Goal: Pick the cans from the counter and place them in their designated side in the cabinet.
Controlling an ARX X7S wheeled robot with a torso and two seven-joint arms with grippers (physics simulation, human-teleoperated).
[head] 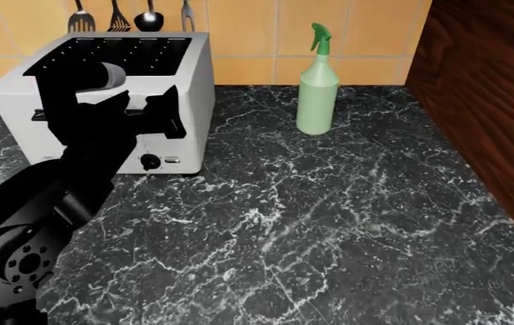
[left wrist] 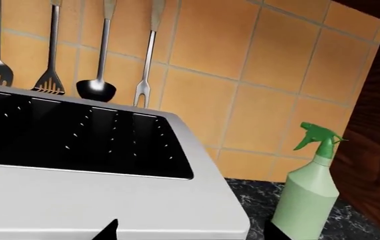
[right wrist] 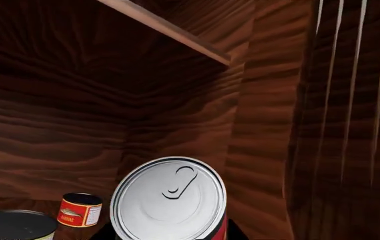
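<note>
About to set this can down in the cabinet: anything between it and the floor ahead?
Two cans already stand inside: a small red can farther back and a dark-lidded can beside the held can. Straight ahead looks free.

Location: kitchen, simulator render. Evidence: black marble-look counter point(head: 329, 223) with white veining; orange tiled wall point(head: 238, 34) behind. Utensils point(left wrist: 96, 85) hang on wall: slotted spoon, spatula, ladle, fork. Grey toaster point(head: 189, 101) with dial stands on counter against wall. Green spray bottle point(head: 316, 88) beside it, near dark wood cabinet point(head: 483, 101) side. Cabinet interior, right wrist view: wood shelf point(right wrist: 169, 30), cans point(right wrist: 79, 210) stored inside.
</note>
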